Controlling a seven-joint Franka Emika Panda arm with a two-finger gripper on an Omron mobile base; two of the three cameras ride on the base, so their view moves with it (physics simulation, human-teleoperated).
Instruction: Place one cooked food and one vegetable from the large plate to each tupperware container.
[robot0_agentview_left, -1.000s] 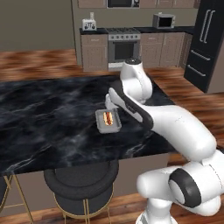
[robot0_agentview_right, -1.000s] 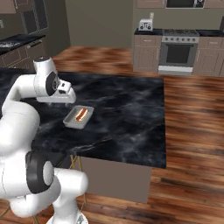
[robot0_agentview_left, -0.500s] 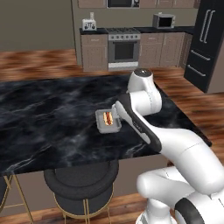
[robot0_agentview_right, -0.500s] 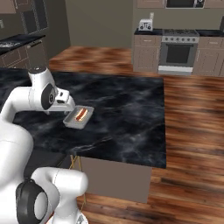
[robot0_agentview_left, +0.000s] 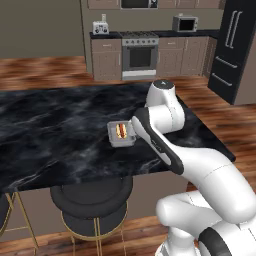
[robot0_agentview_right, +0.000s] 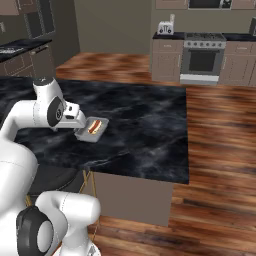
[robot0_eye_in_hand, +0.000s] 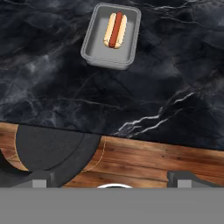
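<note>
One tupperware container (robot0_agentview_left: 121, 134) (robot0_agentview_right: 93, 130) (robot0_eye_in_hand: 113, 36), a pale grey tub, sits on the black marble counter (robot0_agentview_left: 50, 125) near its front edge. Inside it lies a hot dog (robot0_agentview_left: 120, 130) (robot0_agentview_right: 93, 126) (robot0_eye_in_hand: 115, 29), the cooked food. My gripper (robot0_eye_in_hand: 112, 180) (robot0_agentview_right: 78, 130) hangs open and empty on the container's near side, over the counter's front edge and apart from the tub. In the left base view my forearm hides it. The large plate and the vegetable are out of view.
A black round bar stool (robot0_agentview_left: 92, 200) (robot0_eye_in_hand: 48, 153) stands below the counter's front edge, over the wooden floor (robot0_agentview_right: 220, 150). A stove (robot0_agentview_left: 140, 55) and cabinets line the far wall, with a dark fridge (robot0_agentview_left: 235, 45) at the right.
My hand has drawn back from above the container toward the counter's front edge, and the arm has swung right. The gripper stayed open. The hot dog and container have not moved.
</note>
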